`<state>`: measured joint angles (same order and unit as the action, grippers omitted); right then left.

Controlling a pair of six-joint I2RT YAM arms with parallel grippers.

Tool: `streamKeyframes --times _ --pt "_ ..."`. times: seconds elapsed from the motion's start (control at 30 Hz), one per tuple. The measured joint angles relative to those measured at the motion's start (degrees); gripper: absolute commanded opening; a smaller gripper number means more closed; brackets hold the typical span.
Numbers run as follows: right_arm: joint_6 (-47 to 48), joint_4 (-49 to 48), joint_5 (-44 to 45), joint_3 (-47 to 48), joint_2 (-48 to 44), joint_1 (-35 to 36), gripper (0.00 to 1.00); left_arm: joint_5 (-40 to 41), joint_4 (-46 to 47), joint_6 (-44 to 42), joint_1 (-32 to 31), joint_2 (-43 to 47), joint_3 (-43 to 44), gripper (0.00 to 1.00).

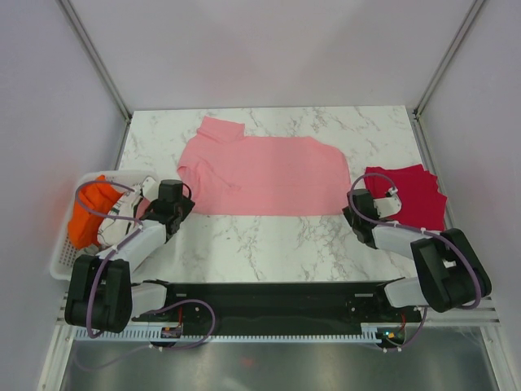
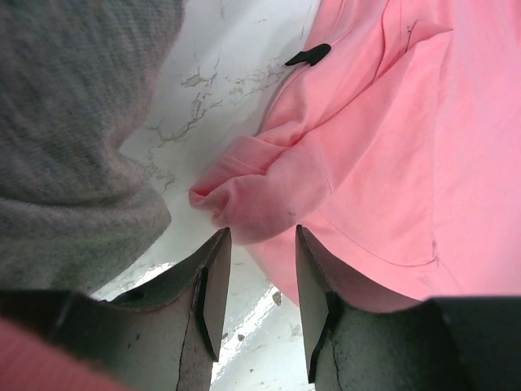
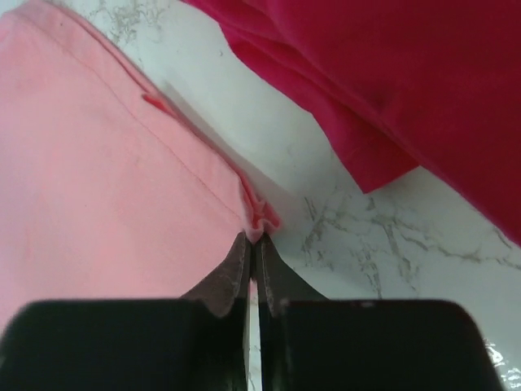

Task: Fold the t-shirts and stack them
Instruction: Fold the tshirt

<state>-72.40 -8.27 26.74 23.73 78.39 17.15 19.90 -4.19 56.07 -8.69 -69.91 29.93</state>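
Observation:
The light pink t-shirt point(image 1: 260, 173) lies spread flat across the middle of the marble table. The crimson red t-shirt point(image 1: 411, 195) sits folded at the right. My left gripper point(image 1: 173, 201) is at the pink shirt's near left corner. In the left wrist view it point(image 2: 260, 235) stands open, with a bunched pink sleeve point(image 2: 260, 191) just past its fingertips and bare table between them. My right gripper point(image 1: 352, 204) is at the near right corner. In the right wrist view it point(image 3: 254, 238) is shut on a small pucker of the pink hem point(image 3: 262, 216), with the red shirt point(image 3: 407, 73) beyond.
A white basket point(image 1: 61, 248) stands at the left table edge holding an orange cloth point(image 1: 85, 216). A grey cloth point(image 2: 73, 122) fills the left of the left wrist view. Enclosure walls ring the table. A strip of marble point(image 3: 358, 236) separates the pink and red shirts.

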Motion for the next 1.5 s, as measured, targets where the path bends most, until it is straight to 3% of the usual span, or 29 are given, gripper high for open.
streamKeyframes --times 0.27,0.4,0.63,0.73,0.97,1.07,1.2,1.27,1.43,1.5 --pt "2.23 0.17 1.92 0.85 0.42 0.11 0.0 0.15 0.02 -0.04 0.0 -0.02 -0.09 0.46" --pt "4.42 3.15 4.26 0.85 -4.07 -0.42 0.0 0.7 0.02 -0.04 0.09 -0.33 -0.13 0.48" --pt "8.87 5.9 4.57 0.85 -13.22 -9.86 0.0 1.07 0.02 -0.04 0.74 -1.6 -0.13 0.49" --pt "10.4 6.84 4.07 0.85 -14.21 -12.57 0.0 1.03 0.02 -0.13 0.74 -1.73 -0.13 0.57" --pt "12.31 7.58 2.16 0.85 -14.62 -13.94 0.0 1.03 0.07 -0.68 0.74 -1.73 -0.11 0.56" --pt "12.7 7.69 1.53 0.85 -14.6 -14.08 0.0 0.72 0.0 -1.16 0.74 -1.7 -0.11 0.62" --pt "12.98 7.69 0.52 0.85 -14.43 -14.08 0.0 -4.33 0.09 -2.84 0.72 -0.39 -0.22 0.66" --pt "13.18 7.67 0.07 0.85 -13.94 -14.08 0.0 -8.5 0.76 -3.39 0.35 1.88 -1.27 0.64" --pt "13.33 7.67 -0.83 0.85 -12.92 -14.16 0.0 -15.65 1.55 -4.57 -1.29 6.45 -4.48 0.44" --pt "13.38 7.63 -1.18 0.85 -12.85 -14.16 0.0 -17.79 1.53 -5.18 -1.36 5.95 -4.96 0.43"
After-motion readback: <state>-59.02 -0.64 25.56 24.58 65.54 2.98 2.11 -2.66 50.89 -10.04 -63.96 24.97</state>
